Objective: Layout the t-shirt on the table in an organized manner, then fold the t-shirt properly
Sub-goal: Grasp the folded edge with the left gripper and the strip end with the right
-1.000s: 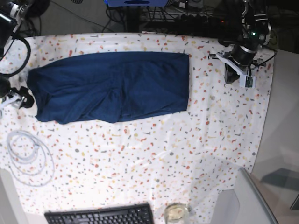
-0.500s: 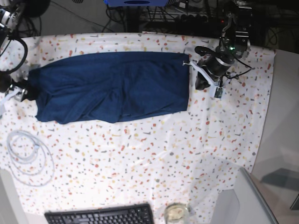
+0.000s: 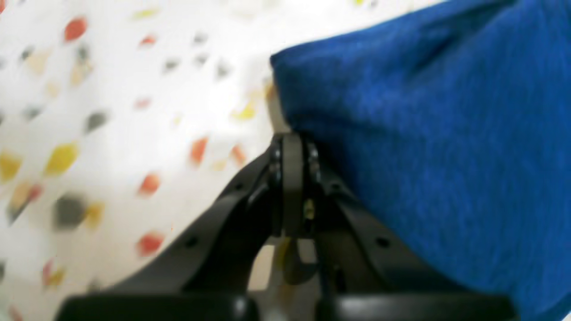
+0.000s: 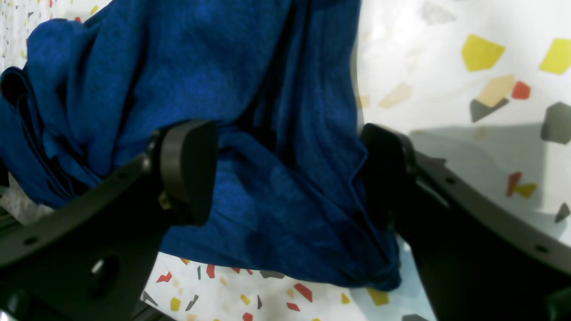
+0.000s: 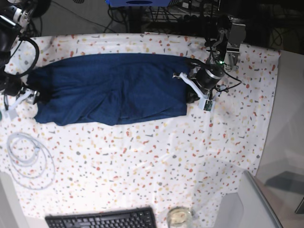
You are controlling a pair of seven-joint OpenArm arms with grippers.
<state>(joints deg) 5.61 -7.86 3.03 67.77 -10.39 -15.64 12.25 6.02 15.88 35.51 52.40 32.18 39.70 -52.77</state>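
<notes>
Two black grippers press the dark navy fabric t-shirt (image 5: 147, 85), likely straightening it: left fingers (image 3: 292, 178) together, right (image 4: 290, 178) spread.

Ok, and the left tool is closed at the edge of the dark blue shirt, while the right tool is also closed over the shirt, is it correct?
Not quite: the right tool is open over the shirt, as the right wrist view shows.
</notes>
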